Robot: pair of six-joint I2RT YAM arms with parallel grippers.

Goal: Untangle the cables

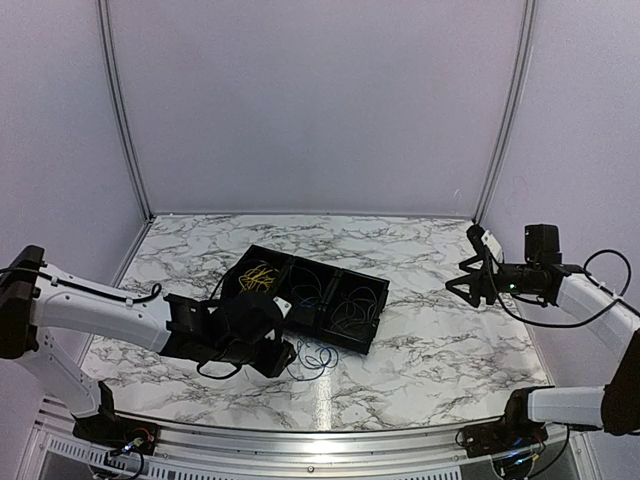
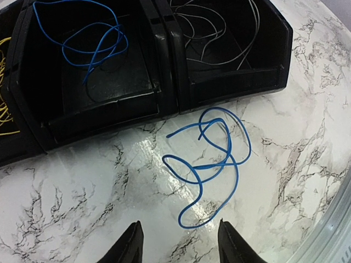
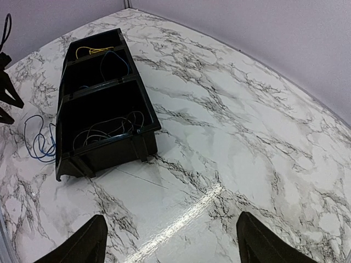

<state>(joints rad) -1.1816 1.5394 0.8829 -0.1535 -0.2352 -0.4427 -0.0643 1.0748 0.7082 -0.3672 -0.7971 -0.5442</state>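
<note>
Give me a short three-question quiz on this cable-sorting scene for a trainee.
1. True or false: the loose blue cable lies on the table, outside the black tray.
2. What fills the tray compartment nearest the right arm? A yellow wires, B grey wires, C red wires.
3. What do the left fingers hold?
Key: 1 true; 2 B; 3 nothing.

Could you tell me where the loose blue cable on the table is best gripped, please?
I'd take the blue cable at its near lower bend, where one strand lies alone, clear of the crossings. Come straight down with the left gripper, jaws astride the strand, since it lies flat on the table.
</note>
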